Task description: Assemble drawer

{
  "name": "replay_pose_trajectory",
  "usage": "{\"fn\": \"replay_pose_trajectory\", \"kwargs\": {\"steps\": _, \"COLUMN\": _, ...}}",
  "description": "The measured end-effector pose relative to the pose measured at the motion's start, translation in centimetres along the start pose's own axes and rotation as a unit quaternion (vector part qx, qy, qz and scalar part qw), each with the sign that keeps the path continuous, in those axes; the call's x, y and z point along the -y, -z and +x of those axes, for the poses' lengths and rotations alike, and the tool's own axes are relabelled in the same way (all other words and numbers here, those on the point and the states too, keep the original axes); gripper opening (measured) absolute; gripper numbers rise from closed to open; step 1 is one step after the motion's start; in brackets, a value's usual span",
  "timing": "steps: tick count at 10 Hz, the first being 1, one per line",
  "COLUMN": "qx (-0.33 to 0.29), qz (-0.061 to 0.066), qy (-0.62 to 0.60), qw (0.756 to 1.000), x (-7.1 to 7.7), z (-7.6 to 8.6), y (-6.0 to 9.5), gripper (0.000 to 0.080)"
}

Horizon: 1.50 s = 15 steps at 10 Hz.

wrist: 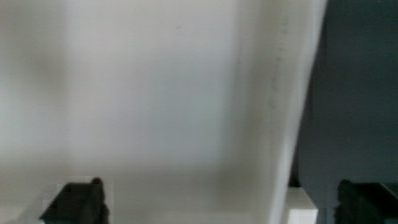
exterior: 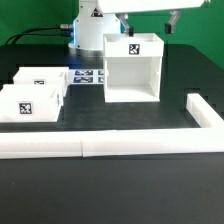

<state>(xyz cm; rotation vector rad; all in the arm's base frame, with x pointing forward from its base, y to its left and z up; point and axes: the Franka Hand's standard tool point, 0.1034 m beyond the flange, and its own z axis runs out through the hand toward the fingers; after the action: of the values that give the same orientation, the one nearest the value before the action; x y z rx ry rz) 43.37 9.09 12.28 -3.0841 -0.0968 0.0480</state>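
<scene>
The drawer's tall hollow box shell [exterior: 132,68] stands upright mid-table, its open side facing the front, with a square marker on top. Two small trays [exterior: 42,82] [exterior: 30,104] with markers lie at the exterior view's left. My gripper [exterior: 171,20] hangs above the shell's far right corner. In the wrist view the gripper [wrist: 222,203] is open wide and empty. Its dark fingertips [wrist: 75,201] stand far apart. A blurred white surface of the shell [wrist: 160,100] fills the space beneath them, and its edge lies near one finger.
The marker board [exterior: 88,76] lies flat behind the trays, beside the shell. A long low white border wall [exterior: 110,146] runs along the front and turns back at the exterior view's right [exterior: 203,114]. The black table [exterior: 120,190] lies in front of it.
</scene>
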Motion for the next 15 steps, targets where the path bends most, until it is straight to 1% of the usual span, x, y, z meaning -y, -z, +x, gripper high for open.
{"fn": "replay_pose_trajectory", "kwargs": {"steps": 2, "qx": -0.009, "qz": 0.003, "qy": -0.015, "qw": 1.000, "x": 0.9, "z": -0.4, "y": -0.8, "gripper": 0.0650}}
{"fn": "replay_pose_trajectory", "kwargs": {"steps": 4, "qx": -0.006, "qz": 0.002, "qy": -0.036, "qw": 0.999, "x": 1.1, "z": -1.1, "y": -2.0, "gripper": 0.0650}}
{"fn": "replay_pose_trajectory", "kwargs": {"steps": 5, "qx": -0.002, "qz": 0.002, "qy": -0.053, "qw": 0.999, "x": 1.4, "z": -1.4, "y": -2.6, "gripper": 0.0564}}
{"fn": "replay_pose_trajectory", "kwargs": {"steps": 6, "qx": 0.000, "qz": 0.002, "qy": -0.054, "qw": 0.999, "x": 1.5, "z": -1.5, "y": -2.8, "gripper": 0.0428}}
{"fn": "replay_pose_trajectory", "kwargs": {"steps": 7, "qx": 0.000, "qz": 0.002, "qy": -0.055, "qw": 0.999, "x": 1.4, "z": -1.5, "y": -2.8, "gripper": 0.0428}}
{"fn": "replay_pose_trajectory", "kwargs": {"steps": 8, "qx": 0.000, "qz": 0.002, "qy": -0.055, "qw": 0.999, "x": 1.4, "z": -1.5, "y": -2.8, "gripper": 0.0245}}
{"fn": "replay_pose_trajectory", "kwargs": {"steps": 9, "qx": 0.000, "qz": 0.002, "qy": -0.055, "qw": 0.999, "x": 1.4, "z": -1.5, "y": -2.8, "gripper": 0.0110}}
{"fn": "replay_pose_trajectory", "kwargs": {"steps": 10, "qx": 0.000, "qz": 0.002, "qy": -0.055, "qw": 0.999, "x": 1.4, "z": -1.5, "y": -2.8, "gripper": 0.0110}}
{"fn": "replay_pose_trajectory", "kwargs": {"steps": 11, "qx": 0.000, "qz": 0.002, "qy": -0.055, "qw": 0.999, "x": 1.4, "z": -1.5, "y": -2.8, "gripper": 0.0036}}
{"fn": "replay_pose_trajectory", "kwargs": {"steps": 15, "qx": 0.000, "qz": 0.002, "qy": -0.055, "qw": 0.999, "x": 1.4, "z": -1.5, "y": -2.8, "gripper": 0.0036}}
